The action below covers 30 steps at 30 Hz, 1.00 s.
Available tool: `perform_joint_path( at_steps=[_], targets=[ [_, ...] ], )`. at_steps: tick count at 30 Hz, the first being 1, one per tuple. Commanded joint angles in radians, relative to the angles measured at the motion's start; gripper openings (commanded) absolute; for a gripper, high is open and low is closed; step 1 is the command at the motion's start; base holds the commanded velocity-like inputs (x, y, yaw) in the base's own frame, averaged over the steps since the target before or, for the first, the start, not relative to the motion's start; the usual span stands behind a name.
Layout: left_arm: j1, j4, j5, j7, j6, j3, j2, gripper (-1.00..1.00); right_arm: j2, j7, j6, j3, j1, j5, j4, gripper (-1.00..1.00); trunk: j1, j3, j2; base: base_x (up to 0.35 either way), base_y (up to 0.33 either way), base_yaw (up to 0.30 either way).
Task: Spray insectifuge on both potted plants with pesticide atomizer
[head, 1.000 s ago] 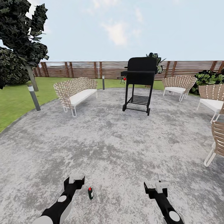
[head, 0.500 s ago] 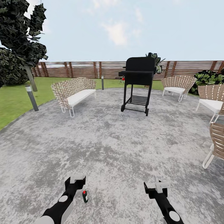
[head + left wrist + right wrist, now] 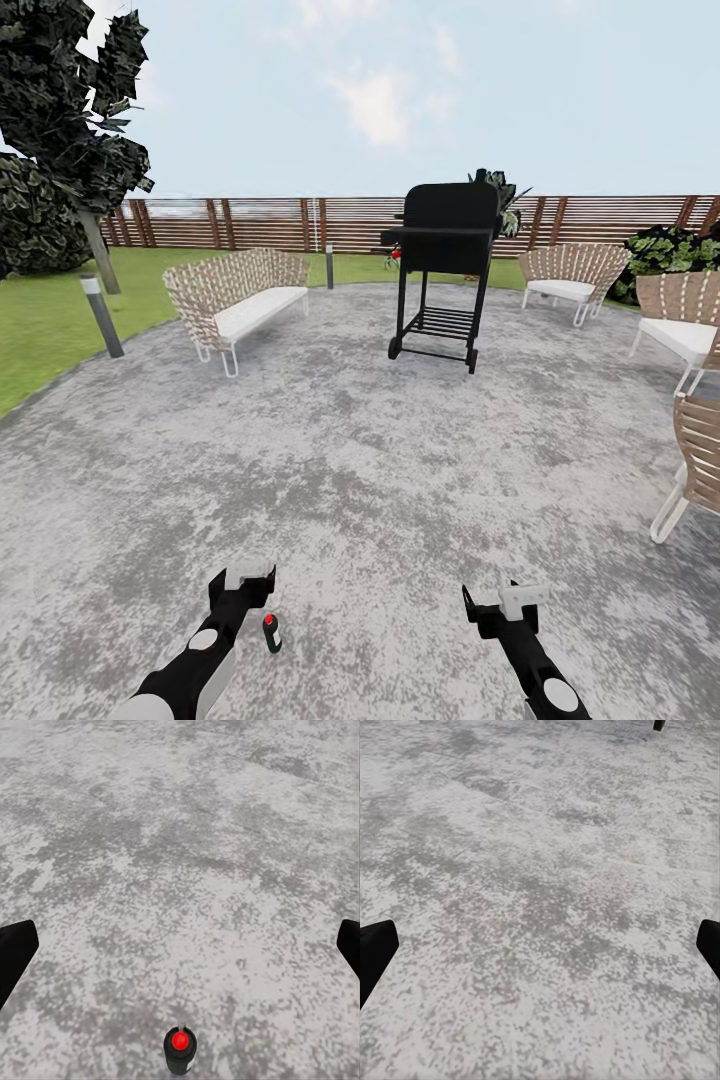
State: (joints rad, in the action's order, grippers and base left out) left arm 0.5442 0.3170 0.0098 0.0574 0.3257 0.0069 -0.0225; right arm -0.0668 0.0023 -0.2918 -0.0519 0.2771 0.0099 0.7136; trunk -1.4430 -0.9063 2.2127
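Barely begun: atomizer not yet picked up

Nothing of the task is done so far. From the head, the atomizer (image 3: 270,633) stands upright on the grey patio (image 3: 380,470) at about 7 o'clock, just beside the left hand (image 3: 245,582) but ungripped. That arm's wrist camera looks down on its red cap (image 3: 180,1041), with both dark fingertips (image 3: 13,952) spread wide at the frame's sides. The right hand (image 3: 505,603), at 5 o'clock, is likewise spread wide and holds nothing. A black grill (image 3: 445,270) stands at 12 o'clock and a wicker bench (image 3: 240,300) at 11, with the fence (image 3: 260,222) behind. What remains, I judge: the grasp, finding the two plants, and spraying both.
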Motion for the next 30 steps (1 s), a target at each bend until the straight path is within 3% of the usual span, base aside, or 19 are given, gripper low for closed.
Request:
perform_joint_path(
  at_steps=[1,4,30],
  targets=[
    [0.001,-0.001,0.001,0.002,0.003,0.000,0.000,1.00,-0.001,0.000,-0.003,-0.002,0.001,0.001,0.000,1.00,0.000,-0.001,0.000,0.000,0.000,0.000],
    [0.001,-0.001,0.001,0.002,0.003,0.000,0.000,1.00,-0.001,0.000,-0.003,-0.002,0.001,0.001,-0.001,1.00,-0.004,-0.007,0.007,0.000,0.000,0.000],
    [0.001,-0.002,0.001,0.001,0.007,-0.001,0.000,1.00,-0.001,-0.001,-0.003,-0.002,0.001,0.001,-0.002,1.00,-0.103,-0.129,0.189,0.000,0.000,0.000]
  ],
)
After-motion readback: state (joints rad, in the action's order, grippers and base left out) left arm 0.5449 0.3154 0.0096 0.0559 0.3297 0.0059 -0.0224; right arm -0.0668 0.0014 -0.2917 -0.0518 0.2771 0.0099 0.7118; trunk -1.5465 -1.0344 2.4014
